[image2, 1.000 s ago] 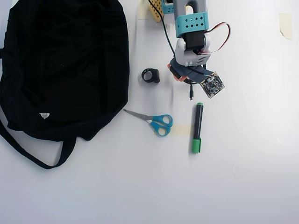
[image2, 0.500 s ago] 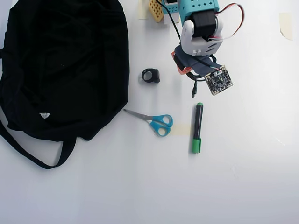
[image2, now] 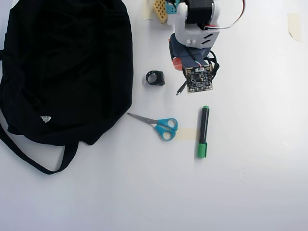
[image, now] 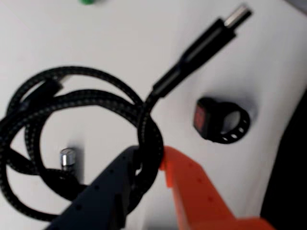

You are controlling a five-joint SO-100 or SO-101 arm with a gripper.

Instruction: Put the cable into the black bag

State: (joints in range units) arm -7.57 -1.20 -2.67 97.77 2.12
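Observation:
The cable is a black braided coil held above the white table, with a long USB plug pointing to the upper right; a small silver object lies on the table, seen through the coil. My gripper has a dark finger and an orange finger closed on the coil's right side. In the overhead view the arm hides most of the cable; only a plug end and part of the loops show. The black bag lies flat at the left, and its dark edge shows in the wrist view.
A small black ring-shaped object lies between bag and arm, also in the wrist view. Blue-handled scissors and a green marker lie in front of the arm. Tape pieces are stuck on the table.

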